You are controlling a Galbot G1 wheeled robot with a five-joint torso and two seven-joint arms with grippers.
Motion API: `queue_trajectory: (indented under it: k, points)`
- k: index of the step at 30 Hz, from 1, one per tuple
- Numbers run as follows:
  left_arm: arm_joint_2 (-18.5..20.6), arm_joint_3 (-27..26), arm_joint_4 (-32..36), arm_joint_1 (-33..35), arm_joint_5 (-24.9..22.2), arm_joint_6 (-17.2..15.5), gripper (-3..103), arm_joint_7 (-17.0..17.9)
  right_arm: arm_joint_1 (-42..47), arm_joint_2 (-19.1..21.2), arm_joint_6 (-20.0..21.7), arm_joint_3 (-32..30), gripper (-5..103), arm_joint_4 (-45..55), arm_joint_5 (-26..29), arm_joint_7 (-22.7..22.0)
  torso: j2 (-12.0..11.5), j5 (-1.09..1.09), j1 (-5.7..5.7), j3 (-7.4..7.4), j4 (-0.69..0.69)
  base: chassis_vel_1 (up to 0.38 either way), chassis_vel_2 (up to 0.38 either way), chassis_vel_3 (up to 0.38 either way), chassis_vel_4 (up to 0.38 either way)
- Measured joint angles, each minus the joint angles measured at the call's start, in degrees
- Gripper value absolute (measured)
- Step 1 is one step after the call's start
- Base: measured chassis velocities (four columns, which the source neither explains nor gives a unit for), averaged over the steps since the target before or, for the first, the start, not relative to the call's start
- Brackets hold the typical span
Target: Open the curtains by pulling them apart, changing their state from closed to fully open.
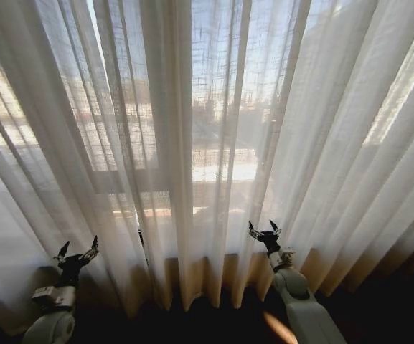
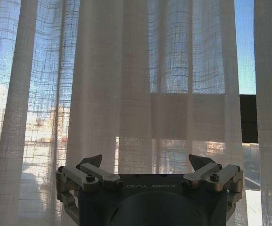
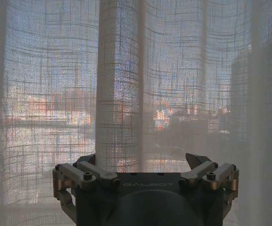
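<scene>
The tall sheer white-cream pleated fabric curtains hang closed across the whole view, with a window behind them. The left pincer sits low on the left before the fabric, fingers spread; the right pincer sits low, right of centre, fingers spread, just before the pleats.

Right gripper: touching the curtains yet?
Cannot tell. In the right wrist view the open right gripper faces a pleat of the curtains, but no view shows contact or a gap plainly.
</scene>
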State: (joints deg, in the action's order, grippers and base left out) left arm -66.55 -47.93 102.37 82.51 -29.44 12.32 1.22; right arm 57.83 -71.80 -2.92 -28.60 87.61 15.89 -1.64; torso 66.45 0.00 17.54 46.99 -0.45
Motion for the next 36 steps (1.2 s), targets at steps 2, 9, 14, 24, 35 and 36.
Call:
queue_trajectory:
  k: [2, 9, 14, 24, 35, 36]
  points:
    - [0.0, 0.0, 0.0, 0.0, 0.0, 0.0, 100, 0.0, -0.8, 0.1, 0.33, 0.39, 100, -0.68, 0.21, -0.39, 0.0, -0.01, 0.01, 0.0, 0.01, 0.0, 0.0, 0.0, 0.0]
    - [0.0, 0.0, 0.0, 0.0, 0.0, 0.0, 100, 0.01, -5.64, -0.57, 0.79, 2.89, 100, -5.35, 0.97, -1.83, 0.0, 0.01, -0.03, -0.01, 0.0, 0.0, 0.0, 0.0, 0.0]
    - [0.0, 0.0, 0.0, 0.0, 0.0, 0.0, 100, 0.0, -8.88, -0.94, 0.72, 4.66, 100, -9.2, 0.97, -1.71, 0.0, 0.0, -0.02, -0.01, 0.01, 0.0, 0.0, 0.0, 0.0]
    - [0.0, 0.0, 0.0, 0.0, 0.0, 0.0, 100, 0.0, -13.21, -2.24, -0.31, 6.88, 80, -13.66, 0.98, -1.05, 0.01, 0.0, -0.02, -0.01, 0.01, 0.0, 0.0, 0.0, 0.0]
    - [0.0, 0.0, 0.0, 0.0, 0.0, 0.0, 100, 0.0, -9.95, -1.55, -0.92, 6.24, 42, -11.56, 0.81, -0.35, 0.01, 0.0, -0.02, -0.02, 0.0, 0.0, 0.0, 0.0, 0.0]
    - [0.0, 0.0, 0.0, 0.0, 0.0, 0.0, 100, 0.0, -9.75, -1.4, -0.99, 6.15, 37, -11.35, 0.88, -0.23, 0.02, 0.0, -0.02, -0.02, 0.0, 0.0, 0.0, 0.0, 0.0]
